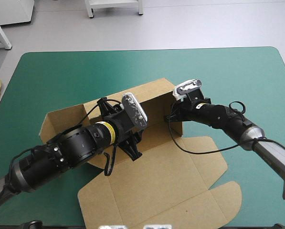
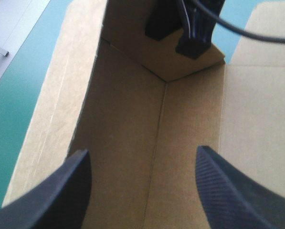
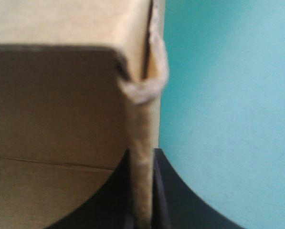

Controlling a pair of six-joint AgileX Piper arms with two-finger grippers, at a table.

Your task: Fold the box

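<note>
Two grippers meet at the brown box (image 1: 152,181), which sits in the middle of the teal-green counter (image 1: 61,76), walls raised, lid flat toward the near edge. Above the tray the left gripper (image 2: 142,157) hangs spread; the right gripper (image 3: 142,152) pinches the right end wall.

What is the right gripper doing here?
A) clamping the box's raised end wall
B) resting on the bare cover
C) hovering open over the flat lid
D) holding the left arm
A: the right gripper is all but shut on the box, a wall edge between its fingers.
</note>
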